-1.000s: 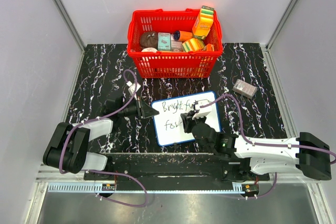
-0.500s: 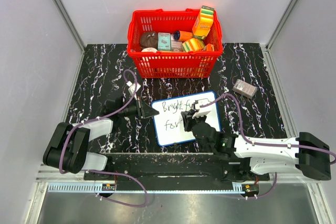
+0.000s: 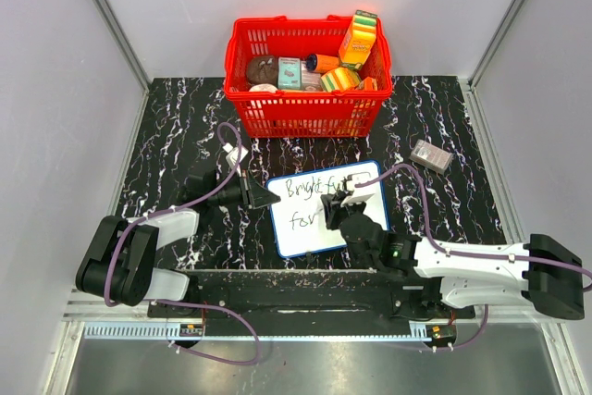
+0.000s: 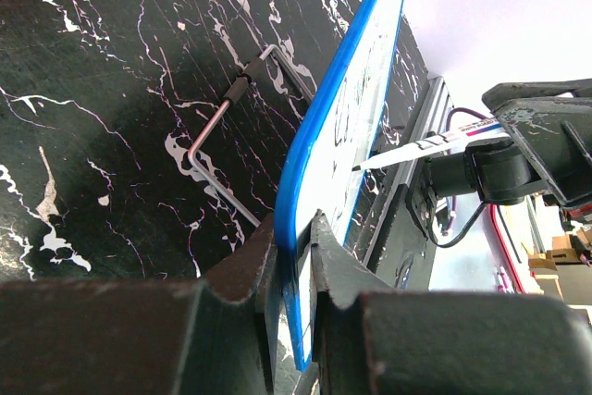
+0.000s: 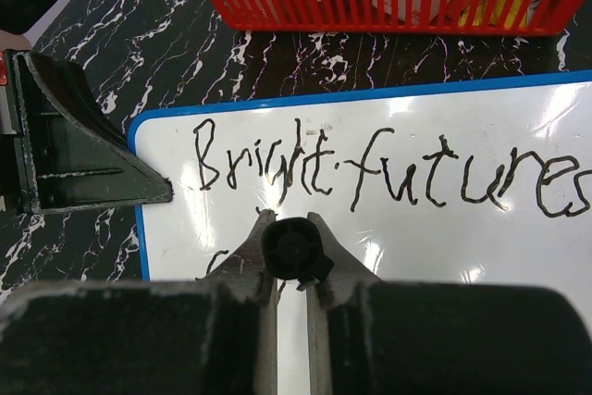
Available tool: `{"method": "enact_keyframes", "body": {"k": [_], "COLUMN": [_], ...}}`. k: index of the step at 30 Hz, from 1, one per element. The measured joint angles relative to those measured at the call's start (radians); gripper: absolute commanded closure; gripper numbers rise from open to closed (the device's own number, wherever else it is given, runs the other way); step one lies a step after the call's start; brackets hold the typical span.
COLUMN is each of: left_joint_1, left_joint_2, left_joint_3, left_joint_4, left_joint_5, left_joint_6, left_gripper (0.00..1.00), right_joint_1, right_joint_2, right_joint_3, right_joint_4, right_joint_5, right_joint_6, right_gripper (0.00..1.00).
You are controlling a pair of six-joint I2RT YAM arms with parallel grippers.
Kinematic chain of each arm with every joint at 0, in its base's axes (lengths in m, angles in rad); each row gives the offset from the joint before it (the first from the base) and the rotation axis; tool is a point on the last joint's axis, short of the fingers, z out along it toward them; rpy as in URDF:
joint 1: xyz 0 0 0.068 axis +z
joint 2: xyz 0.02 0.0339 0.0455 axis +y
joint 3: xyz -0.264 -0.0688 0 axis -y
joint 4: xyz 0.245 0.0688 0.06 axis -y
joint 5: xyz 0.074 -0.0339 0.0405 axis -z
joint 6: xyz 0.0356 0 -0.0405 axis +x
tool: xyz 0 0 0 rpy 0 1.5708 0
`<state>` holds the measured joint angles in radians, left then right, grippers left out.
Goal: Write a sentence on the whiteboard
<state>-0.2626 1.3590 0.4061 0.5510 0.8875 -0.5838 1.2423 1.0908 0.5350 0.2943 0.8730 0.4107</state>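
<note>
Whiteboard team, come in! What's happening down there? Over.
Left gripper shut on whiteboard edge. Right gripper shut on marker, tip at whiteboard. Sentence reads "Bright futures", second line begun. Nothing blocking.

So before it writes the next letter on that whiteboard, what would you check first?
1. Left hand clamped on the edge of the white rectangular whiteboard with a blue rim: ok.
2. Right hand shut on the black-ended marker pen: ok.
3. Pen tip meeting the board, seen from the left wrist view: ok, it appears to touch.
4. Thin black handwritten lettering readable as "Bright futures": ok.
5. Bare white space below that line for more words: ok.
6. Ink flowing: cannot tell.
</note>
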Motion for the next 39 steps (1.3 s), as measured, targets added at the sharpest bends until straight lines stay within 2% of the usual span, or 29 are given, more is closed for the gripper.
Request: {"method": "enact_keyframes", "body": {"k": [14, 22, 27, 39], "left_joint_1": [0.000, 0.000, 0.000, 0.000], "left_joint_2": [0.000, 0.000, 0.000, 0.000], "left_joint_3": [0.000, 0.000, 0.000, 0.000], "left_joint_4": [0.000, 0.000, 0.000, 0.000], "left_joint_5": [0.000, 0.001, 0.001, 0.001], "left_joint_6": [0.000, 0.000, 0.000, 0.000], "left_gripper": [1.00, 1.00, 1.00, 1.00], "right_joint_1": [-0.002, -0.004, -0.006, -0.006], "right_joint_2": [-0.042, -0.180, -0.224, -0.208], "right_joint_3": [-0.012, -0.014, -0.022, -0.046], "right_joint_4": [-0.053, -0.061, -0.126, -0.211], "right_joint_5": [-0.003, 0.002, 0.030, 0.071], "right_joint_6": [0.039, 0.022, 0.024, 0.043], "right_gripper": [1.00, 1.00, 1.00, 1.00]}}
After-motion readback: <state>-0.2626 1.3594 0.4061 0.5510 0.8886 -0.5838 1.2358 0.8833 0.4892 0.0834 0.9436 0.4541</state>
